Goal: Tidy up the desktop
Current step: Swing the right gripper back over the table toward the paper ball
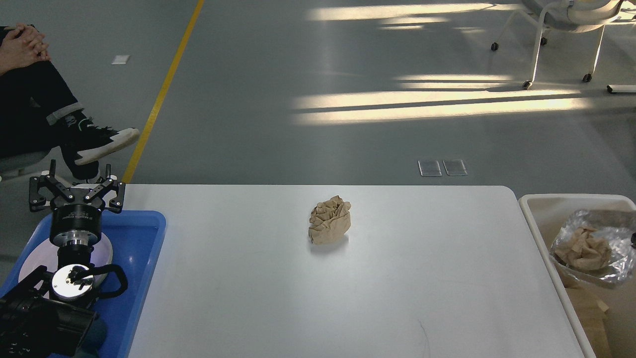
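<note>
At the far left, the left gripper (75, 190) is seen above the blue tray (144, 258), its two fingers spread wide with nothing between them. A pale plate (102, 253) lies in the tray beneath the arm. Only a dark fingertip of the right gripper is in view, at the right edge, so little can be said of its state or of how near it stands.

The desktop (397, 298) is taken up by one loose thing only: a crumpled wad of brown paper (330, 220), resting near the middle of the white surface, somewhat toward its far edge. From the spread left gripper the wad lies to the right and roughly level with it in the picture, well apart from it, with bare tabletop between. The wad's longer side is judged to run roughly from near to far, though the crumpling makes this uncertain.

At the right edge, a cream-white bin (541, 219) stands just beside the desktop, holding crinkled clear plastic (611, 238) and similar brown paper. The wad sits about midway between tray and bin.

Of the arms shown, only the left can be reckoned; a long sideways reach to the right would be called for.

Beyond the table, grey floor, a seated person (30, 99) and a chair (566, 20) are seen.
</note>
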{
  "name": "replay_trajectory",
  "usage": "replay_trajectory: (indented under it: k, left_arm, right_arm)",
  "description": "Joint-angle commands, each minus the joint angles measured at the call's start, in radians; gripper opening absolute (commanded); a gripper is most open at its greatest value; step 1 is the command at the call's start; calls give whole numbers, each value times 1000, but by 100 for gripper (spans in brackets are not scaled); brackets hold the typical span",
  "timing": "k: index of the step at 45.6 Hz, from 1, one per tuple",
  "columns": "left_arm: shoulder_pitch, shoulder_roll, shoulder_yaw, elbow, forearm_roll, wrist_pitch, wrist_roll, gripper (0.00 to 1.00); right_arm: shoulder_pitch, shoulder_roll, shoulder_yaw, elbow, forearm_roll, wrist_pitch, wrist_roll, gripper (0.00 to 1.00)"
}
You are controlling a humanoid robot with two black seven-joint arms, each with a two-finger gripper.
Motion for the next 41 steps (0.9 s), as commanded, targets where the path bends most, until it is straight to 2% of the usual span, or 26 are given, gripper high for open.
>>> replay_trajectory:
  k: [1,7,13,17,24,30,41]
  left_arm:
    - [0,0,0,-1,0,0,0,96]
    - [-1,0,0,-1,0,0,0,96]
    - [0,0,0,0,0,0,0,96]
    - [0,0,0,0,0,0,0,96]
    - [0,0,0,0,0,0,0,96]
    - [0,0,0,-1,0,0,0,96]
    - [0,0,0,-1,0,0,0,96]
  right_arm:
    - [20,35,-2,6,0,1,-1,100]
    - [175,58,-19,25,0,15,-1,100]
    - [360,118,-71,110,0,18,-1,100]
    - [488,197,-181,179,-2,35,-1,100]
    - [646,383,-346,216,1,52,-2,100]
    - [773,492,-441,332,1,190,-2,100]
    - [1037,583,-432,446,3,454,1,100]
